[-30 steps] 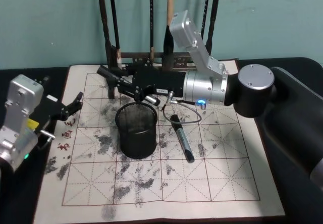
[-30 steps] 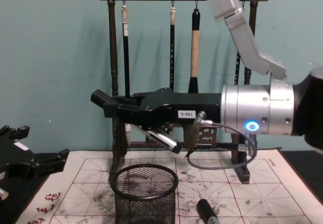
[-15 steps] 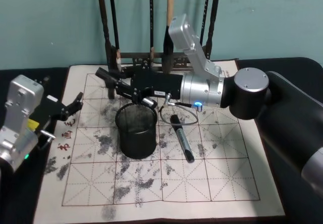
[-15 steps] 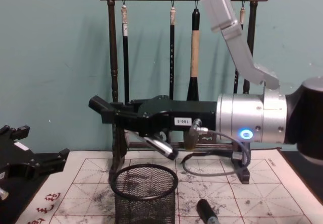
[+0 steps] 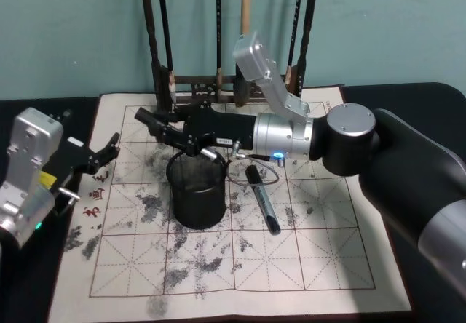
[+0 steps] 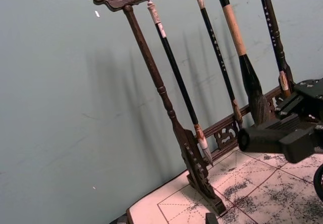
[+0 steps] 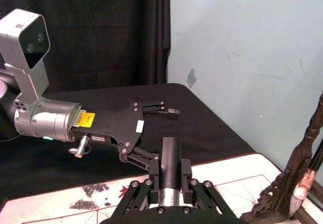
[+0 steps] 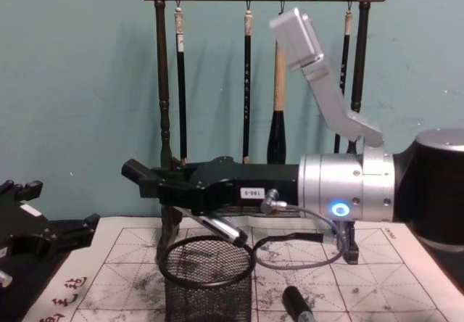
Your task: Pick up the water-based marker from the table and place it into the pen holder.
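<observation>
Above the small round black wire-mesh pen holder point(image 5: 196, 199), the right gripper point(image 5: 177, 132) pinches the slanted black, silver-ended water-based marker point(image 8: 217, 228), its lower end at the rim. The pick-up looks done and only the release is left. The left gripper point(image 5: 104, 153) sits at the left, fingers spread.

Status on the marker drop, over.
Right gripper shut on marker, tilted over pen holder. Left gripper open, parked left. Second marker lying on mat, not obstructing.

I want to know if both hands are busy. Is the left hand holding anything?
No, the left gripper is open and empty at the paper's left edge, while the right gripper holds the marker over the pen holder.
</observation>
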